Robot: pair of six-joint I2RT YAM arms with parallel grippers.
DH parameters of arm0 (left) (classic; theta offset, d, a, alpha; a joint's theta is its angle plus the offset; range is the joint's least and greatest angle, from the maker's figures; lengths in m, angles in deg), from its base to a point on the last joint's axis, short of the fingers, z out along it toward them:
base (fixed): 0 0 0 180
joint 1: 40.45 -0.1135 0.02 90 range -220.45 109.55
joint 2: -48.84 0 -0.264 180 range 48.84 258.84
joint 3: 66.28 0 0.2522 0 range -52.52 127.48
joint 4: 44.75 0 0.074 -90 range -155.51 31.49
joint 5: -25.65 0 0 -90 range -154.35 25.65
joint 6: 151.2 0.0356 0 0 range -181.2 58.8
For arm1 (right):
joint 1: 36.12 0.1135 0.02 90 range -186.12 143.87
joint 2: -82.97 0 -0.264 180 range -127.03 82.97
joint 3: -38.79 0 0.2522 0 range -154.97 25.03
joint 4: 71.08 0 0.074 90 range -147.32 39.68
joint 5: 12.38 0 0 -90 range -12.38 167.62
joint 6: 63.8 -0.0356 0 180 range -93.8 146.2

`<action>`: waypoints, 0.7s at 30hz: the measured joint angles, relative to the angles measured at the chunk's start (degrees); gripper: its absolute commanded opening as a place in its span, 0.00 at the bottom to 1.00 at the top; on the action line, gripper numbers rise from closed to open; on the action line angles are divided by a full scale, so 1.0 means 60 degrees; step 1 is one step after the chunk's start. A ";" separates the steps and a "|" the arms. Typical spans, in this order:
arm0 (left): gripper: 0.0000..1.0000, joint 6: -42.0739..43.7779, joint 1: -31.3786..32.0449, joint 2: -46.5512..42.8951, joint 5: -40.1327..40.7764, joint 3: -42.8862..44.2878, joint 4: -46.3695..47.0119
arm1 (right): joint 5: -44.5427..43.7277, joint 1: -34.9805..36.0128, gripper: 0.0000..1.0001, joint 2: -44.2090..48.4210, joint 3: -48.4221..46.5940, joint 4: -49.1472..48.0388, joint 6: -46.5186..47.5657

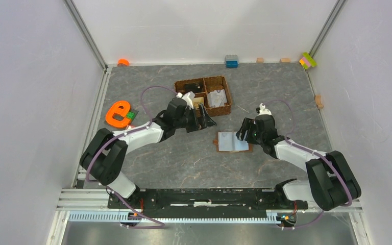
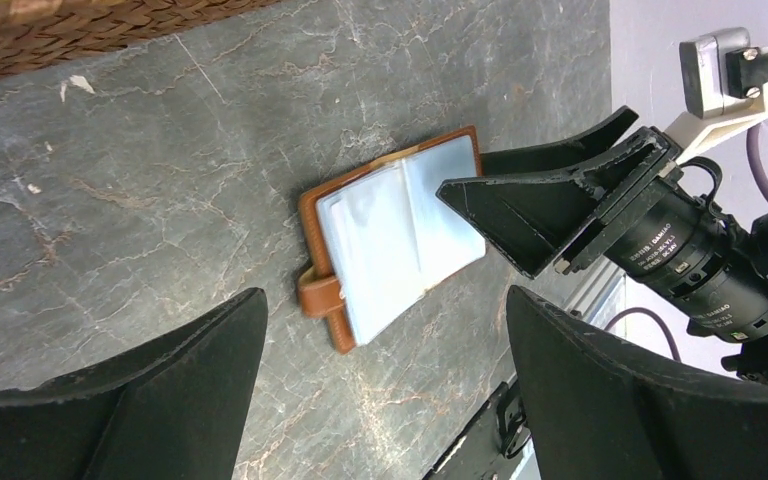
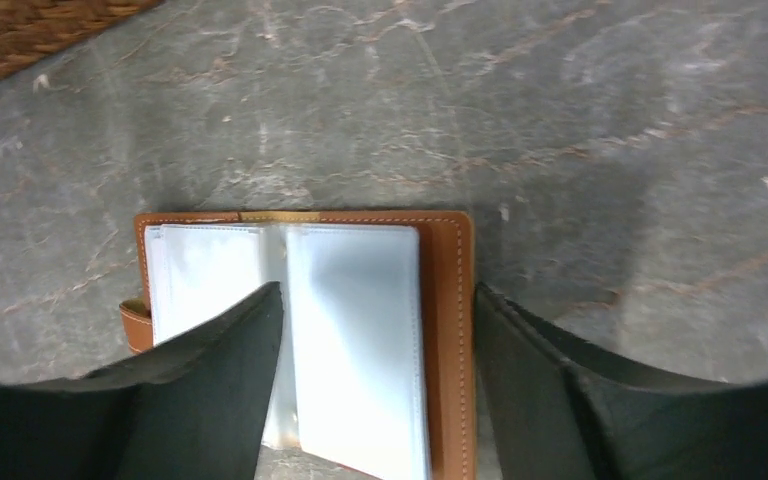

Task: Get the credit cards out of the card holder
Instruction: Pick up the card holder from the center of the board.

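Observation:
The card holder [image 1: 233, 142] lies open on the table, brown outside, with pale grey-blue pockets facing up [image 3: 360, 300]. I cannot make out a credit card in those pockets. My right gripper [image 3: 378, 290] is open low over its right half, one finger on the middle fold and the other just outside the brown edge. My left gripper [image 1: 206, 121] is open with nothing between its jaws, hanging beside the woven basket [image 1: 227, 102]. From there it looks across at the card holder [image 2: 400, 240]. A pale grey-white flat piece [image 1: 217, 98], perhaps a credit card, lies in the basket's right compartment.
An orange letter e [image 1: 118, 113] with a green block [image 1: 131, 116] lies at the left. A blue brick [image 1: 231, 61] and small coloured blocks [image 1: 308, 60] line the back wall. White walls close in on both sides.

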 measured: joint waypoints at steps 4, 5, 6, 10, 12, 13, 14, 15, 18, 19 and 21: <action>0.92 0.0004 0.0066 0.0382 -0.0131 0.0291 -0.0153 | 0.0634 -0.0004 0.44 -0.0291 0.0007 -0.0401 -0.0091; 0.91 0.0000 0.0066 0.0532 -0.0255 0.0361 -0.0160 | 0.0729 -0.0007 0.43 -0.0299 0.0025 -0.0382 -0.0109; 0.89 -0.0004 0.0066 0.0685 -0.0342 0.0415 -0.0164 | 0.0823 -0.0007 0.43 -0.0299 0.0073 -0.0375 -0.0146; 0.84 -0.0025 0.0066 0.1118 -0.0776 0.0430 -0.0171 | 0.0929 -0.0004 0.53 -0.0149 0.0204 -0.0368 -0.0175; 0.81 -0.0022 0.0087 0.1147 -0.0860 0.0324 -0.0178 | 0.0936 -0.0004 0.54 -0.0058 0.0215 -0.0317 -0.0171; 0.78 -0.0022 0.0109 0.1137 -0.0885 0.0262 -0.0178 | 0.0936 -0.0004 0.54 -0.0025 0.0215 -0.0291 -0.0164; 0.76 -0.0018 0.0124 0.1137 -0.0882 0.0226 -0.0197 | 0.0936 -0.0004 0.54 0.0004 0.0215 -0.0277 -0.0157; 0.74 -0.0011 0.0131 0.1137 -0.0882 0.0193 -0.0255 | 0.0933 -0.0004 0.54 0.0044 0.0215 -0.0244 -0.0153; 0.71 0.0029 0.0215 0.1147 -0.0794 0.0215 -0.0550 | 0.0871 -0.0004 0.54 0.0270 0.0240 -0.0171 -0.0146; 0.71 0.0109 0.0270 0.1191 -0.0710 0.0280 -0.0718 | 0.0834 -0.0004 0.54 0.0386 0.0280 -0.0171 -0.0146; 0.69 0.0321 0.0393 0.1428 -0.0506 0.0568 -0.1096 | 0.0739 -0.0007 0.54 0.0634 0.0415 -0.0233 -0.0149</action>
